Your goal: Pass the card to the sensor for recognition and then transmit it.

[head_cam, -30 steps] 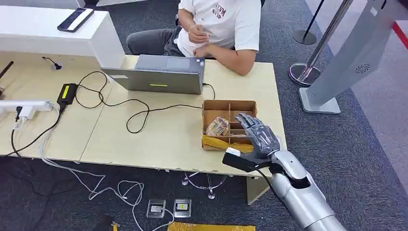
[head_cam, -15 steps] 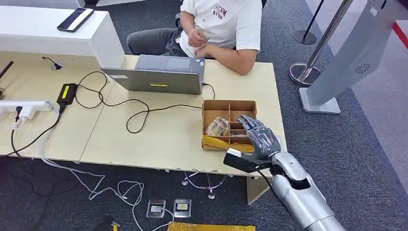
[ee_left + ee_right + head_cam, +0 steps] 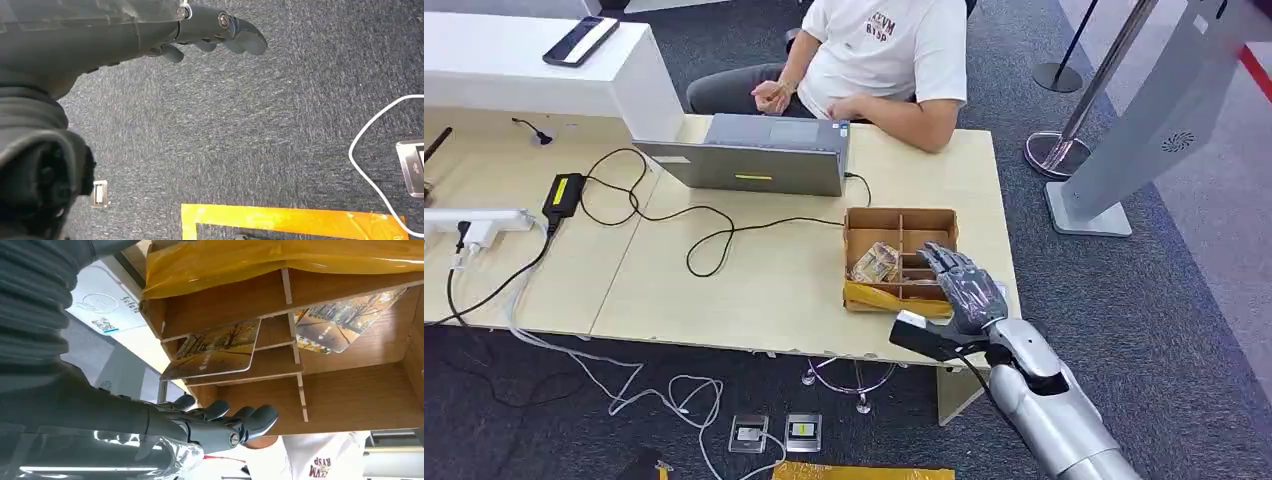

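Note:
A wooden divided box point(image 3: 900, 218) stands on the table's right part. Picture cards point(image 3: 876, 262) lie in its left compartment. My right hand point(image 3: 964, 285) hovers over the box's right compartments with fingers stretched out and nothing in it. In the right wrist view one autumn-scene card point(image 3: 215, 350) leans on a divider and another card point(image 3: 345, 322) lies in the neighbouring compartment, both just beyond my right hand point(image 3: 215, 425). My left hand point(image 3: 210, 30) hangs over the carpet, fingers loosely extended and holding nothing.
A person in a white shirt point(image 3: 894, 45) sits behind an open laptop point(image 3: 754, 155). Cables point(image 3: 704, 225) and a power strip point(image 3: 474, 222) cover the table's left. A grey standing panel point(image 3: 1164, 110) and a stanchion point(image 3: 1064, 140) are to the right. Yellow tape point(image 3: 290, 220) marks the floor.
My right hand has drifted slightly lower and nearer over the box's right side. The person's hand has moved away from the chest, out to the side.

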{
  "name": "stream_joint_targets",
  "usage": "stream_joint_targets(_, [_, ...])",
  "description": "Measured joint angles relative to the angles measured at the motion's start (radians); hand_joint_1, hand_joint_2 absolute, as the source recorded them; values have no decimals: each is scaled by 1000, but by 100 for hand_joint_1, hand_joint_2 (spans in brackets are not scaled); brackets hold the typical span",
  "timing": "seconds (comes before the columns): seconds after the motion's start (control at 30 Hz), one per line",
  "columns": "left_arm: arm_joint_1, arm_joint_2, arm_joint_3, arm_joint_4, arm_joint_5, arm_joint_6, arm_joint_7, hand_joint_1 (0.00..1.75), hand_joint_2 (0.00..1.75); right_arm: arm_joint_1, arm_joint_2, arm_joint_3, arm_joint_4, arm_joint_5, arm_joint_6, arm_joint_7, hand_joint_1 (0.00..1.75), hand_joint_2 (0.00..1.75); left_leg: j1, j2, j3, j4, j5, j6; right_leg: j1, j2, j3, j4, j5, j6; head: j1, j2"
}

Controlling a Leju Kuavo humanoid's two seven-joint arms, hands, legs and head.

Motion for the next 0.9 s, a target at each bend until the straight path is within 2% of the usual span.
stream_joint_targets(0.03, [0, 0, 0, 0, 0, 0, 0, 0, 0, 0, 0, 0, 2, 0, 0, 0, 5, 175, 0, 0, 0, 0, 0, 0, 0, 0, 0, 0, 0, 0, 0, 0])
stream_joint_targets(0.07, [0, 0, 0, 0, 0, 0, 0, 0, 0, 0, 0, 1, 5, 0, 0, 0, 59, 175, 0, 0, 0, 0, 0, 0, 0, 0, 0, 0, 0, 0, 0, 0])
stream_joint_targets(0.1, [0, 0, 0, 0, 0, 0, 0, 0, 0, 0, 0, 2, 8, 0, 0, 0, 150, 175, 0, 0, 0, 0, 0, 0, 0, 0, 0, 0, 0, 0, 0, 0])
stream_joint_targets(0.13, [0, 0, -1, 0, 0, 0, 0, 0, 0, 0, 0, 3, 11, 0, 0, 1, 171, 175, 0, 0, 0, 0, 0, 0, 0, 0, 0, 0, 0, 0, 0, 0])
stream_joint_targets(0.9, [0, 0, -10, 0, 6, 2, 0, 0, 0, -10, 0, 17, 23, -29, 27, 11, 175, 175, 0, 0, 0, 0, 0, 0, 0, 0, 0, 0, 0, 0, 0, 0])
